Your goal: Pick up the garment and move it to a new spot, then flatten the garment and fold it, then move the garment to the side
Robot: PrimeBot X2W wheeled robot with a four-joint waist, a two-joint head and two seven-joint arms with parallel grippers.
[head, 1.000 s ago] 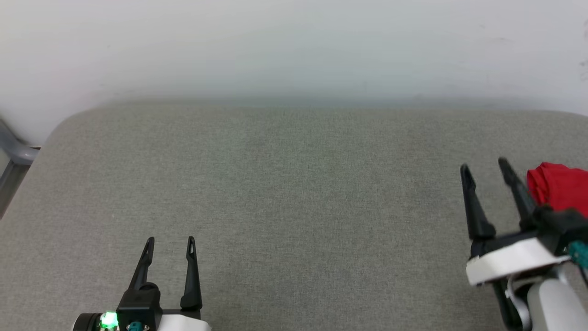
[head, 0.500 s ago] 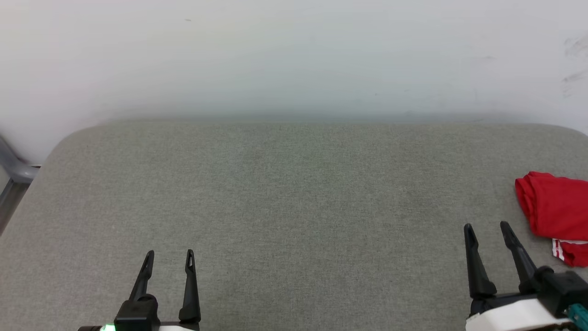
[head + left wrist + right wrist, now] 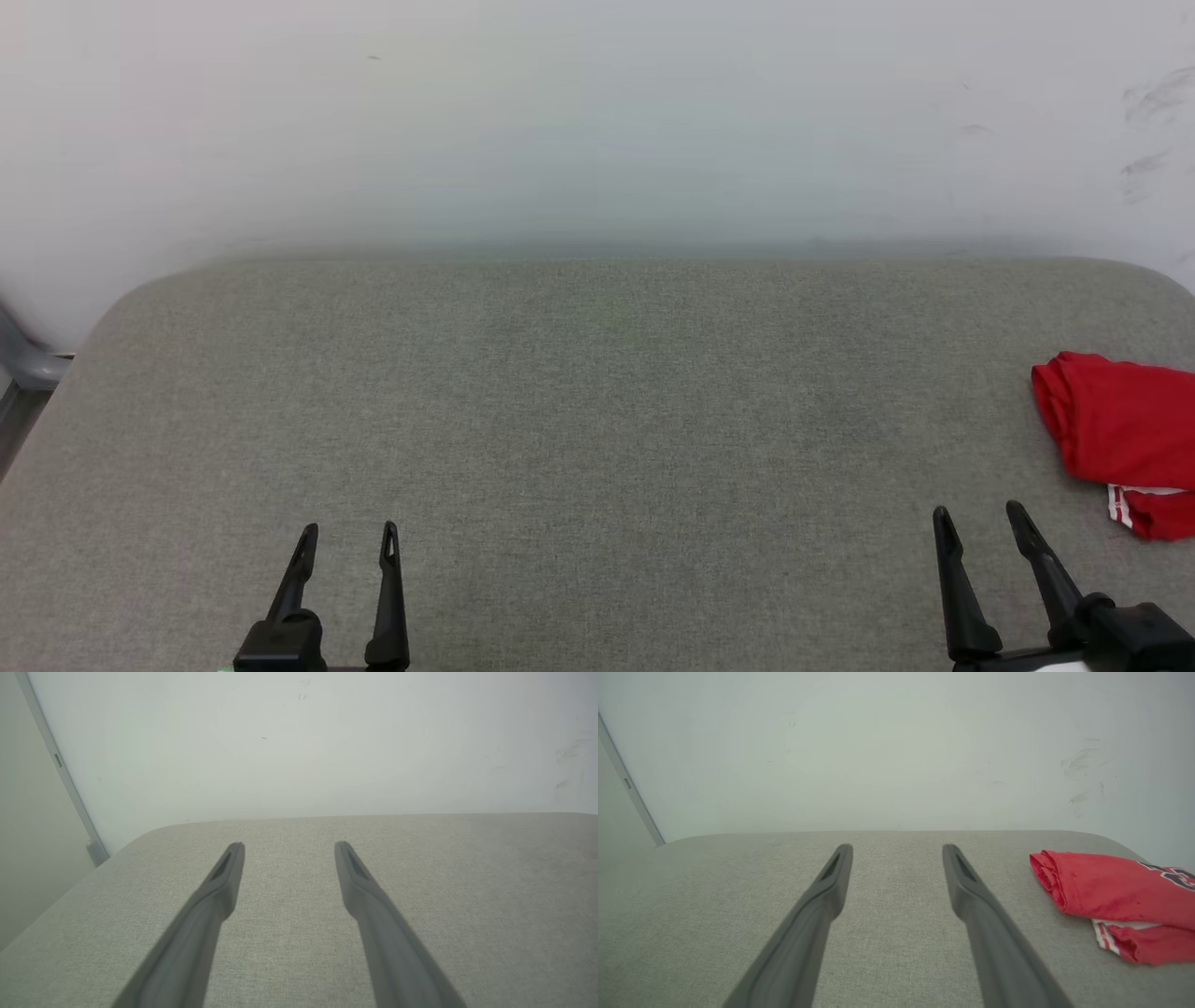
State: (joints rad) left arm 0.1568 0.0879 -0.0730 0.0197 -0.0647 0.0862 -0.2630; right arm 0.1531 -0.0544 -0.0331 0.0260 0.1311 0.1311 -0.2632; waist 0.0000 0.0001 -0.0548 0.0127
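Note:
The garment (image 3: 1120,429) is a red shirt folded into a small bundle at the far right of the grey padded surface, with a strip of red-and-white trim at its near edge. The right wrist view shows the garment (image 3: 1115,891) to the right of the fingers, with dark lettering at the frame's edge. My right gripper (image 3: 977,519) (image 3: 896,849) stands open near the front right, short of the garment and apart from it, holding nothing. At the front left my left gripper (image 3: 348,533) (image 3: 288,847) is open and empty over bare fabric.
The grey padded surface (image 3: 579,420) has rounded far corners and ends at a pale wall (image 3: 597,121). A grey frame part (image 3: 23,373) shows past its left edge.
My right gripper has drawn back toward the near edge, away from the garment, which it half hid before. The head view has tilted, so the whole scene sits lower in the picture.

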